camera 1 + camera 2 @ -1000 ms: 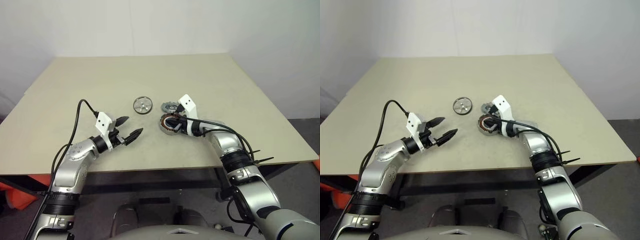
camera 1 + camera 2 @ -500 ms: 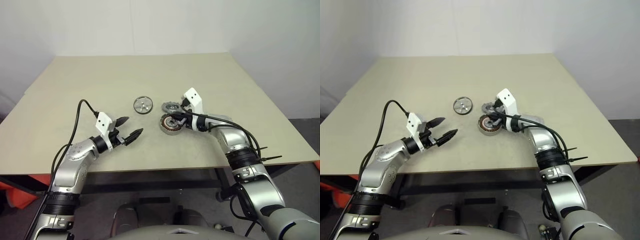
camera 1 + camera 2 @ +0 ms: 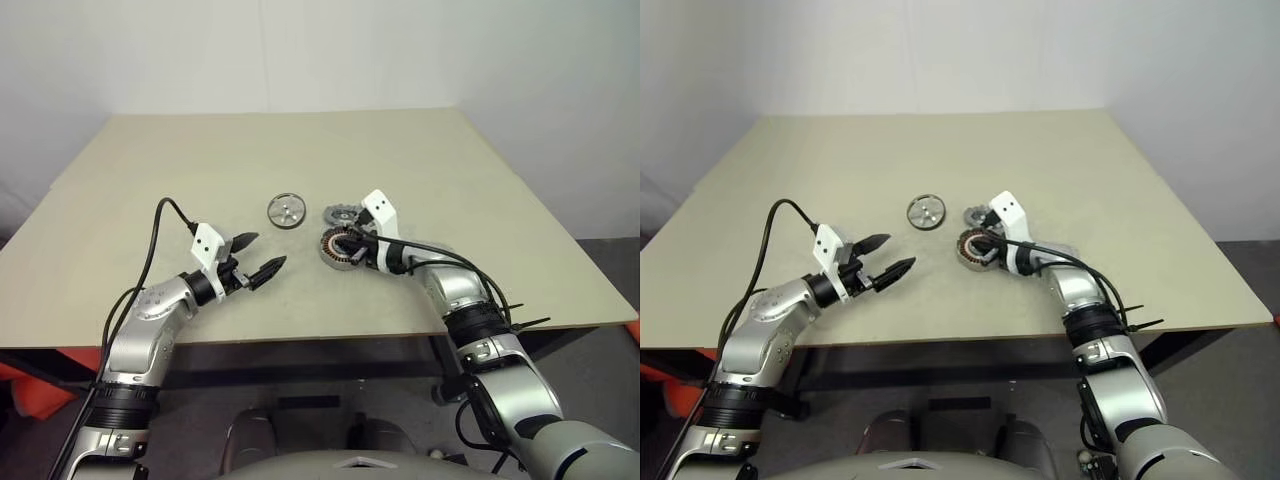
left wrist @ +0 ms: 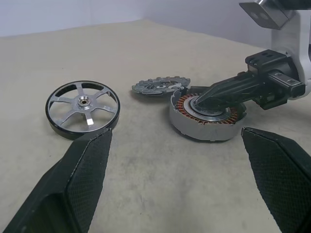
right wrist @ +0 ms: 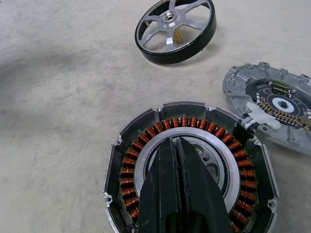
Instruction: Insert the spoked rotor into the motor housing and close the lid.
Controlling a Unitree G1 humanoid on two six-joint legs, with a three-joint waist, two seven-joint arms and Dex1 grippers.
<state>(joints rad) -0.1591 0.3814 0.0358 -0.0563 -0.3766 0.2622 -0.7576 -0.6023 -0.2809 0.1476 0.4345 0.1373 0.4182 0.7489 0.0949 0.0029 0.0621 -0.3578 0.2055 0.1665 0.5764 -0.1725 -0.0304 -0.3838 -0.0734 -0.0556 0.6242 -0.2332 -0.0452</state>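
Note:
The motor housing (image 5: 146, 141), a dark ring with copper windings around a silvery centre, lies on the table. My right gripper (image 5: 175, 141) is shut and empty, its joined tips pointing down onto that silvery centre (image 4: 201, 99). The lid (image 5: 277, 107), grey with a notched rim, lies flat just behind the housing and touches its edge. The spoked rotor (image 4: 82, 104), a shiny disc with a dark rim, sits apart on the left of both (image 3: 285, 210). My left gripper (image 3: 262, 258) hovers open and empty, nearer the table's front, aimed at the parts.
The beige table (image 3: 200, 160) carries just these three parts, near its middle. Its front edge runs just below both arms. A plain wall stands behind its far edge.
Half a second ago my right gripper had drawn back to the right and slightly up from the housing; now it is back with its tips on the centre. The left arm has not moved.

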